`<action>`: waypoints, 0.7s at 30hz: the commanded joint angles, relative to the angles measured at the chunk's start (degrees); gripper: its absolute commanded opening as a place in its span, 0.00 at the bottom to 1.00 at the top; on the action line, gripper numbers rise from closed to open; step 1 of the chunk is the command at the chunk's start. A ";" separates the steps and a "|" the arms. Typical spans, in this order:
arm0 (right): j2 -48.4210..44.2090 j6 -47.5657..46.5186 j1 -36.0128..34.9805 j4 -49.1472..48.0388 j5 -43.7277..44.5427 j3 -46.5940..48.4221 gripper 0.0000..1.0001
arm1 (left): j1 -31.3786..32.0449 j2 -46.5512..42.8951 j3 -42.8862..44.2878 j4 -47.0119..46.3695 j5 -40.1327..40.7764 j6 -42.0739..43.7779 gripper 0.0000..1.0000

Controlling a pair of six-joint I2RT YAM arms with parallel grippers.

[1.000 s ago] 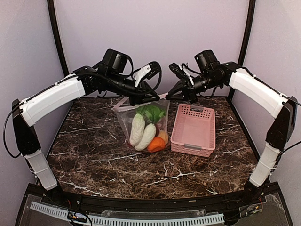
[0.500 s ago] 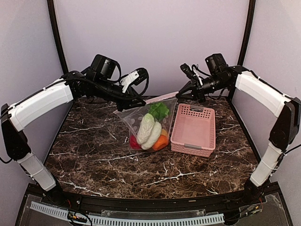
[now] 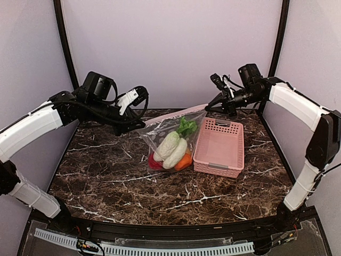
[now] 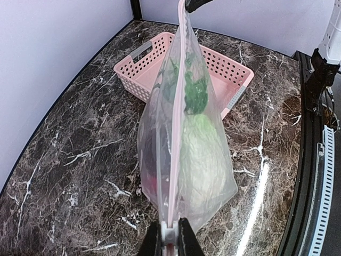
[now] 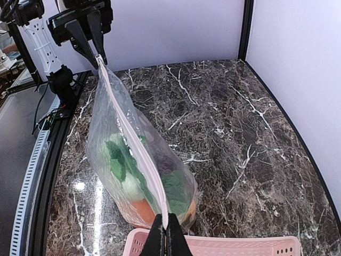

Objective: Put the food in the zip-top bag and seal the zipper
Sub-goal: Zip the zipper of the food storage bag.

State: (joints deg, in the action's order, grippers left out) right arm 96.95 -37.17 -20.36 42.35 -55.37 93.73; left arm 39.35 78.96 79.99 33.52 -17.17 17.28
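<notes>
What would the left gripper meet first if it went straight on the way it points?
The zipper that the left gripper pinches, stretched straight ahead; past that, probably the right gripper clamping its far end, though depth is unclear.

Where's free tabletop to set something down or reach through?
Free: the table strip in front of the zip-top bag and pink basket; the patch left of the bag; the empty basket itself. Crowded: back centre, where left gripper and right gripper hold the zipper taut, bag close against basket.
</notes>
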 commanded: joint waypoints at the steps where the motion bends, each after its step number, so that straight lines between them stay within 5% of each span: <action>1: -0.94 0.99 2.17 -1.73 3.08 -0.48 0.00 | -1.24 -4.14 -3.22 5.36 3.91 -1.00 0.01; 10: -0.53 1.72 2.22 -2.15 2.40 -0.44 0.00 | -1.56 -5.83 -5.21 4.04 4.78 -1.77 0.02; 14: -0.78 1.90 2.17 -2.24 1.83 -0.70 0.00 | -1.64 -6.17 -7.00 1.35 4.80 -4.65 0.47; 21: -0.62 2.19 1.91 -2.15 0.72 -1.27 0.00 | -1.67 -10.01 -20.73 -20.60 -2.83 -17.50 0.58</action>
State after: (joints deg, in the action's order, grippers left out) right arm 96.95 -35.53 -18.31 41.63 -54.24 93.08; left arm 37.76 71.79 65.76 25.74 -15.25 8.80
